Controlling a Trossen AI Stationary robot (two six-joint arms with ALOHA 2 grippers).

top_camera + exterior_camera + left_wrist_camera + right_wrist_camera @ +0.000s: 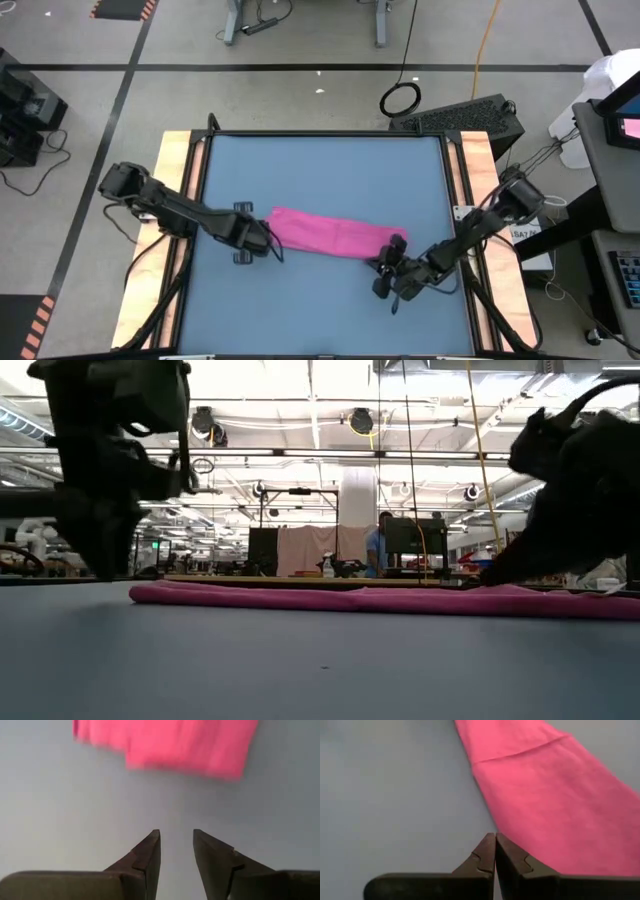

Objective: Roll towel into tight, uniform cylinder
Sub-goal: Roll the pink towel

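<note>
Towel (335,232): lying flat as a long folded strip mid-surface (330,300), not yet rolling. Likely light, limp, prone to sliding; best pinching an end edge. Left hand (268,243) hovering part-spread, empty, at one end; right hand (393,262) clenched, empty, beside the other.

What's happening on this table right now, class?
Two robot arms flank a pink towel lying flat, folded into a long strip on the blue table. The left gripper sits just off one end, fingers apart and empty. The right gripper is at the other end, shut, holding nothing. No roll has formed yet.
</note>
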